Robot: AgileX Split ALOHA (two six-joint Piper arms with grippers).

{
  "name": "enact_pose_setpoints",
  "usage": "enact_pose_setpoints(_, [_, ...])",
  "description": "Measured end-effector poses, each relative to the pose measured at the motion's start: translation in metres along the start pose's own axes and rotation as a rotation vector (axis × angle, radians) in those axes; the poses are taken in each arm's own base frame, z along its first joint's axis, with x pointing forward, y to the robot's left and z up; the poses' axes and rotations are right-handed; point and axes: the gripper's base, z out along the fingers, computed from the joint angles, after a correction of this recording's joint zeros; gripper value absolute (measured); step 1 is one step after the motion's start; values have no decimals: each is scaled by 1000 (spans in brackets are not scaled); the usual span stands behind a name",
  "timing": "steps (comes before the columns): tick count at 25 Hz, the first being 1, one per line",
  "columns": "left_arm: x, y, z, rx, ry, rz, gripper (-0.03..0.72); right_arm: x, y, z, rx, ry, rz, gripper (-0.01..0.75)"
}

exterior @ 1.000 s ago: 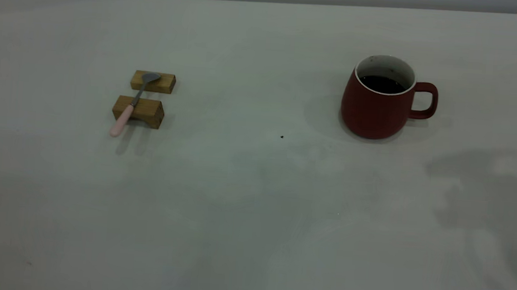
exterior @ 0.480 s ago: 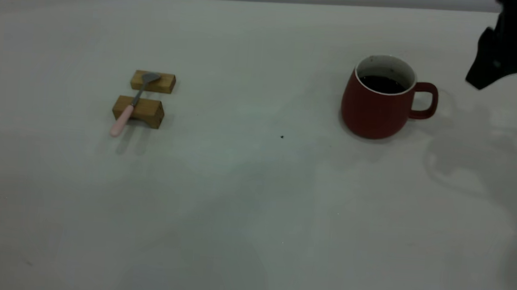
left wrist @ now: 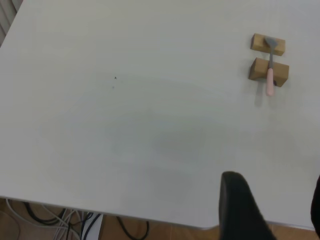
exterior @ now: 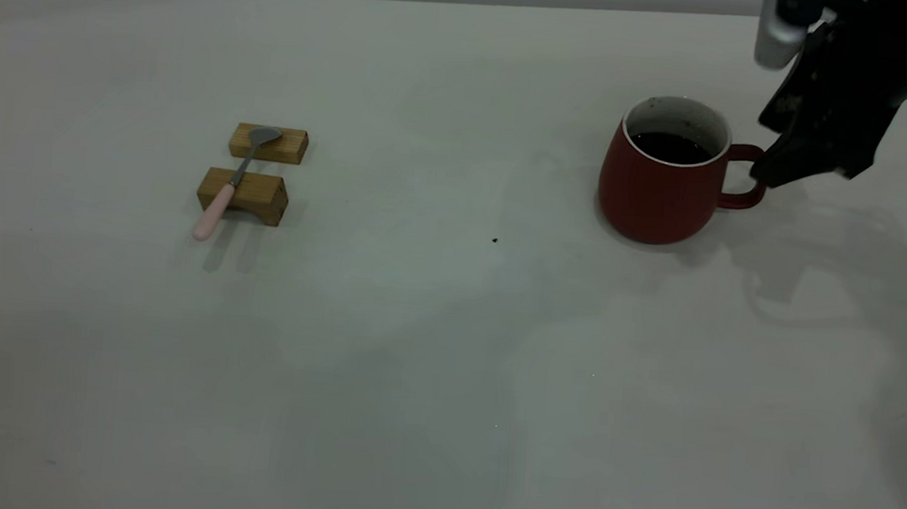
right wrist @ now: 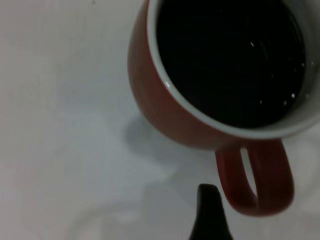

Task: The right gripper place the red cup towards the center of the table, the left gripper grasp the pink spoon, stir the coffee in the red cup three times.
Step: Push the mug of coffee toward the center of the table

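Now that my right gripper has swung in from the surface's right edge, it reaches the cup's handle, fingers apart, nothing gripped yet; my left gripper is partly open

Pink spoon on blocks; red cup right.

Off-white table with a mug and two spoon-rest blocks

The large plain off-white flat tabletop carries a squat dark red matte mug with a white inside and loop handle standing upright toward its right side, and well apart on the left, two small wooden blocks set one just behind the other. A tiny dark speck lies on the bare surface between mug and blocks.
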Motion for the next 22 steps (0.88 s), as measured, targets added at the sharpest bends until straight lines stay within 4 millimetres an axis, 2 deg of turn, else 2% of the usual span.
enact_pose_setpoints(10, [0, 0, 0, 0, 0, 0, 425, 7, 6, 27, 0, 23, -10, 582])
enact_pose_setpoints(15, [0, 0, 0, 0, 0, 0, 425, -12, 4, 41, 3, 6, -60, 582])
enact_pose_setpoints(22, [0, 0, 0, 0, 0, 0, 425, -51, 13, 53, 4, -38, -107, 582])
